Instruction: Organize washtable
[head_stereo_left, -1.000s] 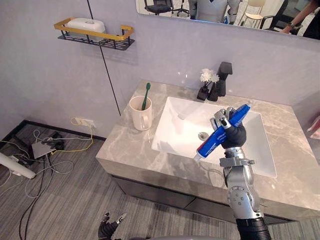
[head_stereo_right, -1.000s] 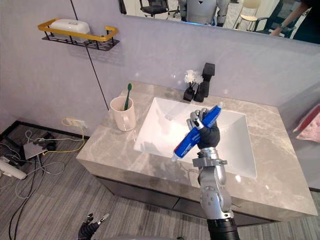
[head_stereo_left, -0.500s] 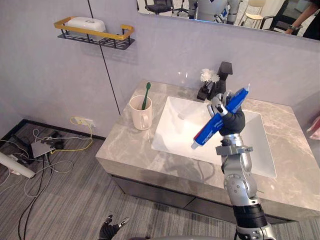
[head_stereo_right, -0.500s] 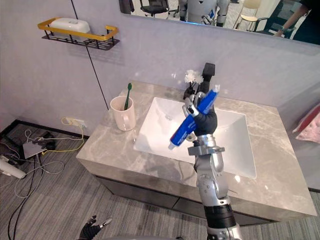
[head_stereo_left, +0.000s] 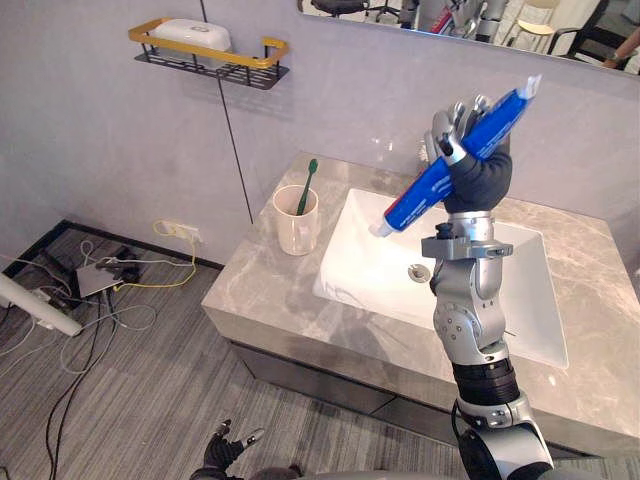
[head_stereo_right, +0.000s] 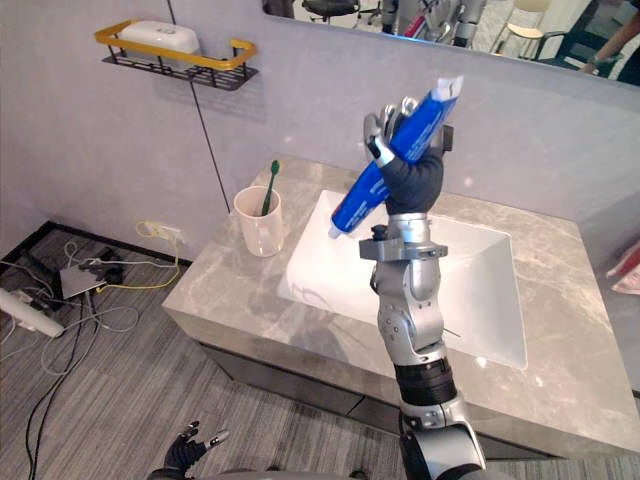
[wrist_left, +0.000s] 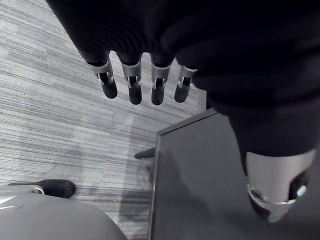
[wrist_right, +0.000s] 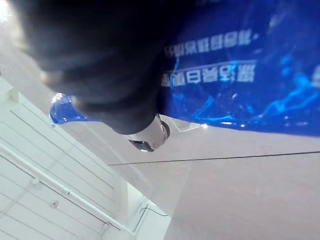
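Tube (head_stereo_left: 418, 192) (tilted) across right hand (head_stereo_left: 480, 182) fingers (head_stereo_left: 446, 146)

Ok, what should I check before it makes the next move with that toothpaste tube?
1. Hold on the toothpaste tube: ok, fingers of the right hand curl round its middle.
2. Tube clearance: ok, it is held tilted, high above the sink, cap end lowest.
3. Cup: ok, upright on the countertop left of the sink, toothbrush standing in it.
4. Left hand: ok, hanging low near the floor, fingers relaxed, holding nothing.
5. Tube's cap closed: cannot tell.
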